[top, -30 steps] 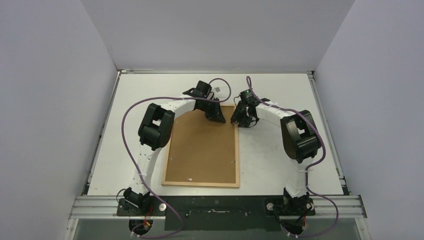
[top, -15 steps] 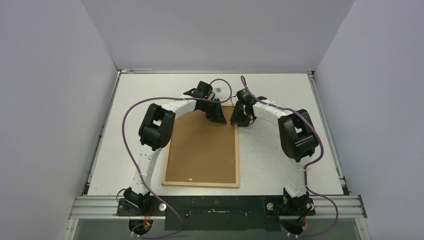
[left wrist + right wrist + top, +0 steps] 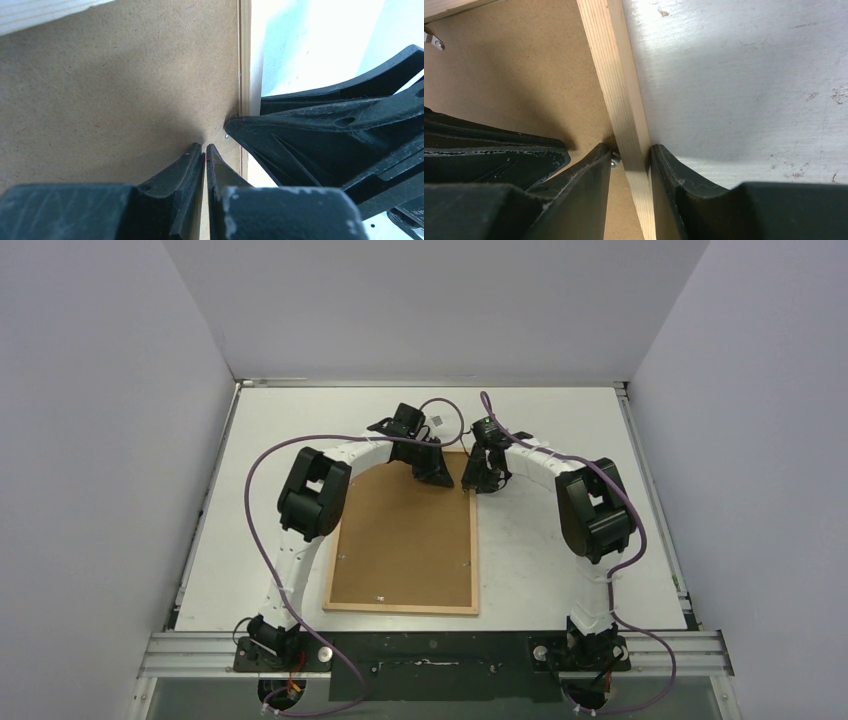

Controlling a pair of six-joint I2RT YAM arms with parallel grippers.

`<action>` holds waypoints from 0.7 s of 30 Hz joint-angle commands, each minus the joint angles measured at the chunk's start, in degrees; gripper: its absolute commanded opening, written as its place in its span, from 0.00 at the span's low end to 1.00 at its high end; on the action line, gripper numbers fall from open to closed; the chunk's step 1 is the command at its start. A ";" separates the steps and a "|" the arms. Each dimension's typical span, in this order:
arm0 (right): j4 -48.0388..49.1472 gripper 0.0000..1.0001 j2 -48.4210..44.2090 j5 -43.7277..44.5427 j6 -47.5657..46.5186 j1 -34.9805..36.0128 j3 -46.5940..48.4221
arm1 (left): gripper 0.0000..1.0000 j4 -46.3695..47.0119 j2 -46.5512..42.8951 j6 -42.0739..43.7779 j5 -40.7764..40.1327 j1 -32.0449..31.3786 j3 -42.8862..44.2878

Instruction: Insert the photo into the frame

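Note:
The frame lies face down mid-table with the brown backing board filling it. The photo is hidden. My left gripper is shut, its tips pressed onto the board close to the frame's right rail. My right gripper straddles that rail near the far right corner. In the right wrist view it closes on the rail, one finger on the board side by a small metal clip, the other on the table side.
The white table is bordered by raised rails, with grey walls on three sides. Another metal clip sits on the board. The two grippers are nearly touching each other; the right one's fingers show in the left wrist view.
My right gripper has turned a little and closed on the frame's right rail. The left gripper and the frame have stayed where they were.

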 commanded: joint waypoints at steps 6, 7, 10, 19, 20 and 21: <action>2.62 0.17 1.47 -2.23 -1.13 1.47 -4.31 | 0.07 -2.82 1.76 1.26 -3.35 -0.22 -2.45; 3.15 0.14 1.39 -2.65 -1.02 1.53 -4.67 | 0.07 -3.10 1.82 1.31 -3.65 -0.11 -2.63; 4.65 0.11 1.09 -3.33 -0.22 1.53 -5.23 | 0.07 -3.36 1.76 1.54 -4.19 0.26 -3.32; 9.39 0.28 -0.69 -0.34 8.91 2.11 -6.48 | 0.07 0.06 0.78 0.19 -2.94 0.52 -4.74; 9.43 0.29 -1.12 0.93 10.10 2.42 -6.77 | 0.07 0.75 0.56 -0.17 -2.70 0.60 -5.08; 9.29 0.31 -1.68 2.23 11.66 2.69 -6.97 | 0.07 1.38 0.54 -0.46 -2.30 0.62 -5.42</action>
